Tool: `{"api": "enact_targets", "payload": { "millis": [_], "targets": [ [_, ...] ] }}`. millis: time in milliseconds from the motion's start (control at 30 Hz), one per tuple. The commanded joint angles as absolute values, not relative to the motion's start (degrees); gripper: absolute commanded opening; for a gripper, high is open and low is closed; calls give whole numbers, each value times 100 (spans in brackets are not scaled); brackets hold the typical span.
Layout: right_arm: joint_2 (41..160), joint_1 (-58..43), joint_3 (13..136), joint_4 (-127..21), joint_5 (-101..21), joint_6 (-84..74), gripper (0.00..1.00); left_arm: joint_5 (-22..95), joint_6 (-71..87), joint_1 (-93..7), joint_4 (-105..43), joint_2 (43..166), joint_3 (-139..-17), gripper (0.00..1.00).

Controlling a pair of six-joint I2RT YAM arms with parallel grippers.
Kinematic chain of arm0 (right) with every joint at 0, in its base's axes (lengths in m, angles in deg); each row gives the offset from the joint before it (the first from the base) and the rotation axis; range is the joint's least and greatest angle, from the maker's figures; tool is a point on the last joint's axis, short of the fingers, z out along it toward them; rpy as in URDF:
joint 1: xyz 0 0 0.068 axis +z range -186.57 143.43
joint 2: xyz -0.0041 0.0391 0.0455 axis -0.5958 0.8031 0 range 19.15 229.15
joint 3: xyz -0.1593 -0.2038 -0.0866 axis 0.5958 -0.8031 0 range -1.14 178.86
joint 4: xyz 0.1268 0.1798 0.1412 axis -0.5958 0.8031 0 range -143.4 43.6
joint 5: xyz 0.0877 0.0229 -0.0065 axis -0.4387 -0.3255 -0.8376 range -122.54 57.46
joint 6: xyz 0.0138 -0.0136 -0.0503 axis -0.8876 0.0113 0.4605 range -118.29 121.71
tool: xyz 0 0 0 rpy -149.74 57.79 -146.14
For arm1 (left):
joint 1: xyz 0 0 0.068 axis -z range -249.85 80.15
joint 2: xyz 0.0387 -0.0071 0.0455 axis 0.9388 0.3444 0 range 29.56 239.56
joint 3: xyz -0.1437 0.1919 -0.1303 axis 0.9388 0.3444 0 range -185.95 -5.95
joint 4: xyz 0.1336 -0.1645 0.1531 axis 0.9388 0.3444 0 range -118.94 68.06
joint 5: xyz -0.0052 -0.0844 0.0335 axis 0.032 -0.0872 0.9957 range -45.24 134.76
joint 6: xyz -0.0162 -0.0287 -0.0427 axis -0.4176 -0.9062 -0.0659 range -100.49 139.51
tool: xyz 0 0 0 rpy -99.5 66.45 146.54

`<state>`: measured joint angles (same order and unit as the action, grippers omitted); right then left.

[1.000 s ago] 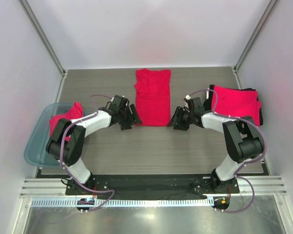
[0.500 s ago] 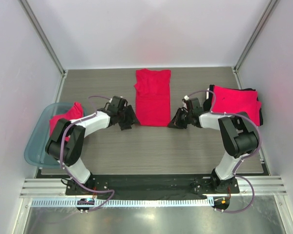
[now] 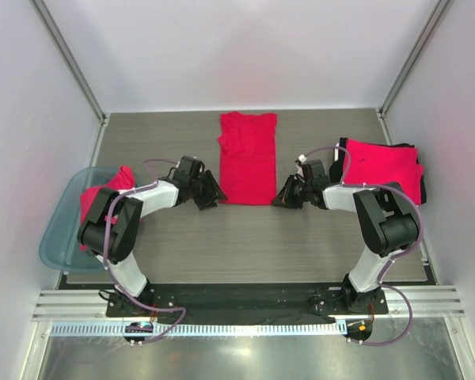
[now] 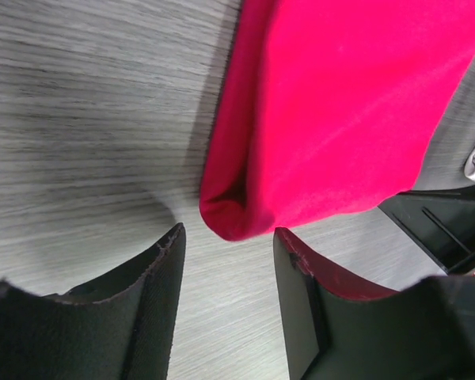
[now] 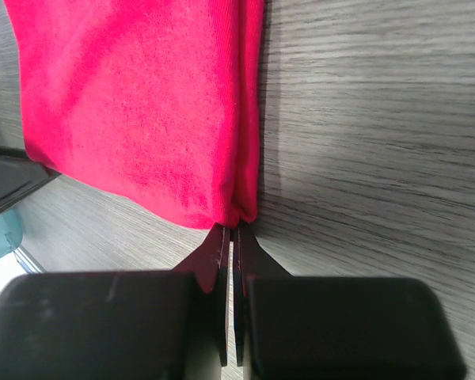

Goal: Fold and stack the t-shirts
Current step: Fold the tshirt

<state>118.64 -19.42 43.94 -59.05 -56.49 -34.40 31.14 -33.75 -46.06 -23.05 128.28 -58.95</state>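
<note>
A red t-shirt (image 3: 248, 158), folded into a long strip, lies flat at the table's middle. My left gripper (image 3: 213, 194) sits at its near left corner. In the left wrist view the jaws (image 4: 228, 237) stand open, and the rounded shirt corner (image 4: 229, 220) is just at the tips, not pinched. My right gripper (image 3: 280, 196) is at the near right corner. In the right wrist view it (image 5: 236, 228) is shut, with the shirt's (image 5: 134, 111) corner bunched between its tips.
A stack of folded red t-shirts (image 3: 382, 168) lies at the right, on something dark. A translucent blue bin (image 3: 62, 229) at the left holds a crumpled red shirt (image 3: 103, 194). White walls enclose the table on three sides.
The right gripper has gone from open to shut at the shirt's near right corner. The left jaws have narrowed and edged closer to the near left corner.
</note>
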Motion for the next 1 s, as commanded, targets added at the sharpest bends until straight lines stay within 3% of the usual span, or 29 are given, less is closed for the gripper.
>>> {"api": "enact_targets", "payload": {
  "millis": [0, 300, 467, 567, 600, 633, 967],
  "targets": [
    [11742, -1926, 4369, -6096, -5574, -3309, 1, 2921, -3551, -4682, -2621, 12949, -5817, 49],
    [11733, -1917, 4360, -6113, -5610, -3291, 1, 2833, -3824, -4788, -3209, 13344, -5570, 36],
    [11715, -1917, 4351, -6113, -5636, -3300, 1, 2781, -3982, -4815, -3561, 13556, -5544, 34],
    [11689, -1917, 4351, -6113, -5645, -3318, 1, 2780, -4017, -4814, -3658, 13626, -5517, 23],
    [11663, -1926, 4351, -6087, -5636, -3327, 1, 2824, -4009, -4832, -3676, 13618, -5456, 6],
    [11654, -1926, 4351, -6087, -5627, -3327, 1, 2859, -4000, -4841, -3685, 13591, -5412, 0],
    [11004, -1864, 4237, -5490, -5548, -3300, 1, 2965, -3736, -4841, -3377, 12678, -4727, 0]
  ]
}}
